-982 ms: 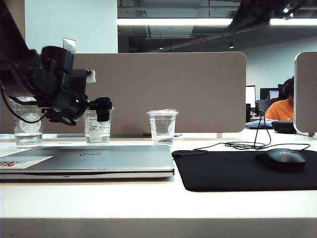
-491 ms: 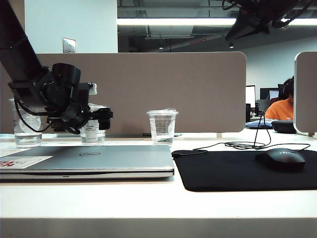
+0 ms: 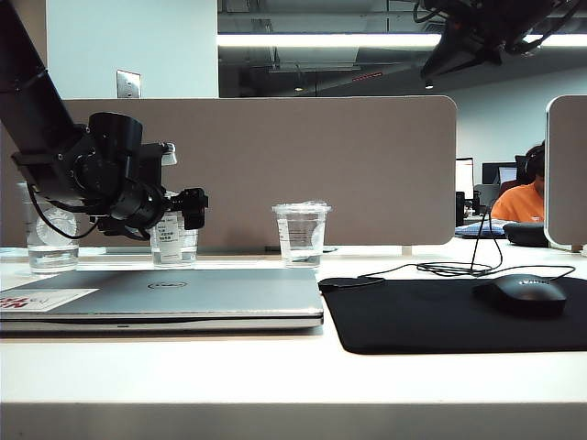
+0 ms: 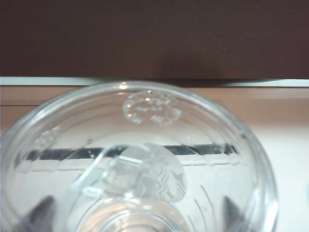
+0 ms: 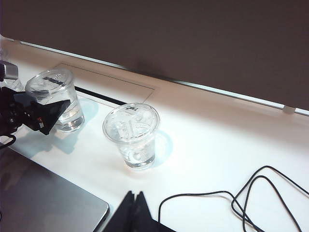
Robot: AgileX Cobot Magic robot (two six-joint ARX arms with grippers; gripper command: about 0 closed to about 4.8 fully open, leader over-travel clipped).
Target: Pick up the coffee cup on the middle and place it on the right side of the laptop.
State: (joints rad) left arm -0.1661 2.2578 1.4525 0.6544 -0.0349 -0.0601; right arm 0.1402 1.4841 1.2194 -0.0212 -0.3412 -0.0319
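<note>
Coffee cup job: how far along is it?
Done: the left gripper has reached the coffee cup, open around it. In hand: nothing gripped; the cup stands behind the laptop. Left: close, lift, set it right of the laptop. The right gripper hovers shut.

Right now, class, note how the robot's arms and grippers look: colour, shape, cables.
The left gripper is matte black with blocky finger pads on a bulky rounded black wrist trailing looped black cables. The right gripper shows as two black pointed fingers; its black arm hangs overhead.
</note>
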